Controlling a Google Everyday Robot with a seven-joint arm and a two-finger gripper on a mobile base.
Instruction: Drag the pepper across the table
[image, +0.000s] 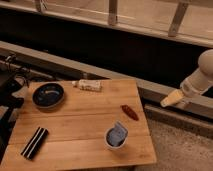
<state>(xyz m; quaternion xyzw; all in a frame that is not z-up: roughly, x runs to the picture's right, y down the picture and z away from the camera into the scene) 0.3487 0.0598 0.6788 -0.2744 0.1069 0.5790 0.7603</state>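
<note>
cup (116, 136) by front-right corner held a bluish packet | dark bowl (48, 95) at back-left corner, contents unclear | pepper (129, 112) lay near right edge of table (85, 112), bare wood to its left | gripper (169, 100) hung beyond right edge, grip state could not be told

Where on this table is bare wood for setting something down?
The table is bare mid-board, bordered by dark bowl, white bottle, pepper, cup and black striped object. The front strip between that object and the cup is free too. Tightest: pepper to cup. The gripper hangs beyond the right edge.
</note>
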